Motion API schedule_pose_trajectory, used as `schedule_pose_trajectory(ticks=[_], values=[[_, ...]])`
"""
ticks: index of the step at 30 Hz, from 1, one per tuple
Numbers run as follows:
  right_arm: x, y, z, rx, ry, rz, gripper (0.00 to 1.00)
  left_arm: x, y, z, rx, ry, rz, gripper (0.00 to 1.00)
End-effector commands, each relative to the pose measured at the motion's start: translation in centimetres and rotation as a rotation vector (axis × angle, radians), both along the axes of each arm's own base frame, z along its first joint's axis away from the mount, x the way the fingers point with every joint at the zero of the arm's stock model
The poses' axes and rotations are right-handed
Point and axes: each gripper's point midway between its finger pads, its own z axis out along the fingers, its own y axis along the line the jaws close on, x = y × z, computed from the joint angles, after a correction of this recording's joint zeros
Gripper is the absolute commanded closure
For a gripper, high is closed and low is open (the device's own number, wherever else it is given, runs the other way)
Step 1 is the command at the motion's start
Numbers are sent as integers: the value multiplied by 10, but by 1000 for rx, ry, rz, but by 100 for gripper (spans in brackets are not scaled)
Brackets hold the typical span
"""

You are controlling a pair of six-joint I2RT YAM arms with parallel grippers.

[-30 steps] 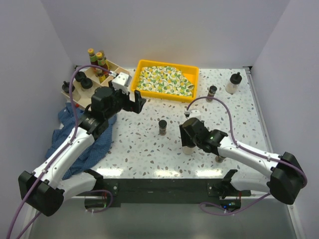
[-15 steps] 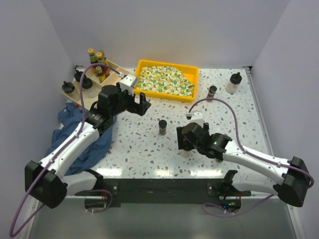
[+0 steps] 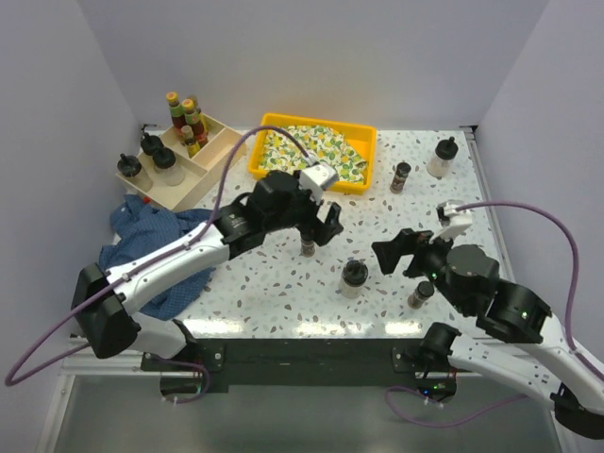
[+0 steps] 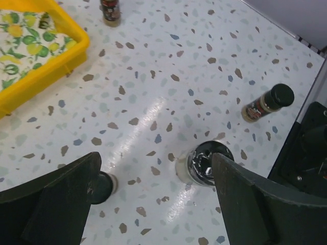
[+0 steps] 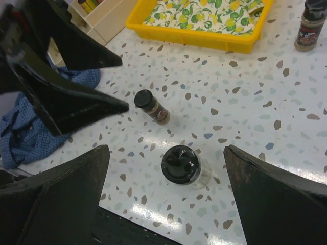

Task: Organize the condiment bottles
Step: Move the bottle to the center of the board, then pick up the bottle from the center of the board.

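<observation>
A clear squat bottle (image 3: 354, 277) with a black cap stands on the table, free of both grippers. My right gripper (image 3: 396, 253) hangs open just right of it; in the right wrist view the squat bottle (image 5: 181, 164) sits between the wide-apart fingers, touching neither. My left gripper (image 3: 321, 229) is open above a brown spice jar (image 3: 308, 244). In the left wrist view that jar (image 4: 102, 187) is beside the left finger and the squat bottle (image 4: 203, 163) beside the right one. More bottles fill the wooden box (image 3: 209, 159).
Other spice jars stand at the right arm (image 3: 418, 294) and behind it (image 3: 401, 176). A knob-capped clear bottle (image 3: 441, 159) is at the far right. The yellow tray (image 3: 267, 127) holds a patterned cloth. A blue cloth (image 3: 146, 250) lies at the left.
My right gripper opened, released the squat bottle and drew back to the right. My left arm swung from the wooden box across to the middle spice jar.
</observation>
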Motion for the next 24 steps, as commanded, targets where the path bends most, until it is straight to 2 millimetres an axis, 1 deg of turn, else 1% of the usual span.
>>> schedule_pose_trajectory(ticks=[1,2,3,4,5,6,8,9,10,11,13,14,16,18,20,24], values=[[-7,-23,19,10,-52,-33,1,-27,-32,-12,70,-6,-46,6],[-9,-27,21,17,-61,-38,2,-31,-41,-17,82,-1,-62,6],[-11,-33,24,29,-77,-43,1,-47,-53,-21,96,-4,-111,5],[-13,-36,27,40,-86,-46,1,-47,-57,-21,112,-18,-100,4],[-14,-39,29,47,-94,-54,1,-54,-64,-34,159,-25,-106,1],[-16,-45,33,66,-112,-61,1,-56,-67,-38,178,-26,-106,0],[-18,-51,39,79,-132,-67,1,-60,-76,-47,211,-24,-115,0],[-19,-55,42,81,-144,-78,1,-66,-82,-50,217,-27,-132,0],[-20,-60,46,87,-156,-87,1,-67,-85,-51,223,-29,-135,0],[-20,-63,47,87,-161,-97,1,-67,-88,-59,240,-22,-136,0],[-21,-69,51,82,-177,-111,1,-67,-92,-61,248,-18,-137,0],[-21,-71,51,81,-180,-115,1,-66,-91,-71,277,-7,-130,0],[-22,-74,51,76,-178,-121,1,-65,-92,-74,287,-1,-117,0],[-23,-74,48,73,-167,-122,1,-64,-89,-84,315,14,-100,1],[-23,-74,45,74,-165,-123,1,-67,-89,-95,332,28,-113,2],[-22,-71,43,62,-170,-110,1,-68,-86,-113,370,39,-115,3]])
